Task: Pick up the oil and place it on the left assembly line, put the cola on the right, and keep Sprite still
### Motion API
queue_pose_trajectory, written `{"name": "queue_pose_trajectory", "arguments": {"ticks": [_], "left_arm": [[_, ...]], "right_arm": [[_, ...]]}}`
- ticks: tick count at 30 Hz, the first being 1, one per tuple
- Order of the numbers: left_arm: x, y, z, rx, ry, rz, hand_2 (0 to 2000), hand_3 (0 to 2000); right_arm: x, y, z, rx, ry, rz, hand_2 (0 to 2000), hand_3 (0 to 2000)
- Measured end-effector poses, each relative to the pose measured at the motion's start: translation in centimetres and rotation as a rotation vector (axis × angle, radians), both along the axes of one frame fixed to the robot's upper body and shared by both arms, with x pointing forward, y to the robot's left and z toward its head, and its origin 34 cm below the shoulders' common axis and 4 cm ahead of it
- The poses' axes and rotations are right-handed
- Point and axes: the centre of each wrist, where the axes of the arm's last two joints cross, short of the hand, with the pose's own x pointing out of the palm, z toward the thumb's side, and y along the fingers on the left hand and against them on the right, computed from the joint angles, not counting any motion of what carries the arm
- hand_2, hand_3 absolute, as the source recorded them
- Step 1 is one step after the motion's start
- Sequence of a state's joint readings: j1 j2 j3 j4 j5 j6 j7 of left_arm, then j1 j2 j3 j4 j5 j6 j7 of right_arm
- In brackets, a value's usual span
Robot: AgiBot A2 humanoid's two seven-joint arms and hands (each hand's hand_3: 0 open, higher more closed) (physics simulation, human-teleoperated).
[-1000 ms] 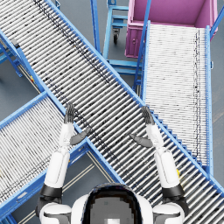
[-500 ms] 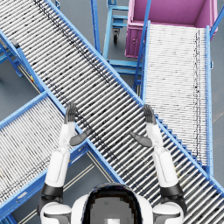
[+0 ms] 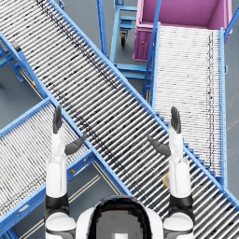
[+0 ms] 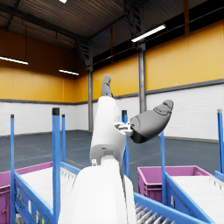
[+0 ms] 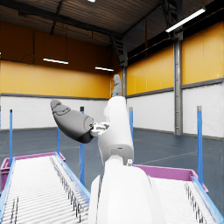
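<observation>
Grey conveyor [image 3: 107, 102] rollers show me part of a yellow bottle, likely oil, by my right arm, but no cola; left hand [image 3: 62, 137] and right hand [image 3: 171, 137] hover spread wide, empty, the right one nearer the bottle.

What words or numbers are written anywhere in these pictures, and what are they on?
No text can be read anywhere.
Small pale marks on the blue frame in the left wrist view: too small and blurred to read.
The roller conveyors, the purple bin, the left hand and the right hand: no writing visible.
</observation>
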State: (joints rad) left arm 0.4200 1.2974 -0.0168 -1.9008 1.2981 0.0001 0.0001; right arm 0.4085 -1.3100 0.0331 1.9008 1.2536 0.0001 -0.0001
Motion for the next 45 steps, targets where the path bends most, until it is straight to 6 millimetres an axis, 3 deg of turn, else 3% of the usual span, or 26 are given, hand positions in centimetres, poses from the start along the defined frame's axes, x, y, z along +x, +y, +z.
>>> {"name": "queue_pose_trajectory", "arguments": {"ticks": [9, 45], "left_arm": [[-0.3, 1.1, 0.9, 0.026, -0.048, 0.097, 0, 0], [-0.7, 0.8, 0.8, -0.004, -0.055, 0.093, 0, 0]], "right_arm": [[-0.1, -0.8, 1.3, -0.025, -0.059, -0.083, 0, 0], [-0.5, -1.2, 1.1, 0.028, -0.066, -0.111, 0, 0]]}}
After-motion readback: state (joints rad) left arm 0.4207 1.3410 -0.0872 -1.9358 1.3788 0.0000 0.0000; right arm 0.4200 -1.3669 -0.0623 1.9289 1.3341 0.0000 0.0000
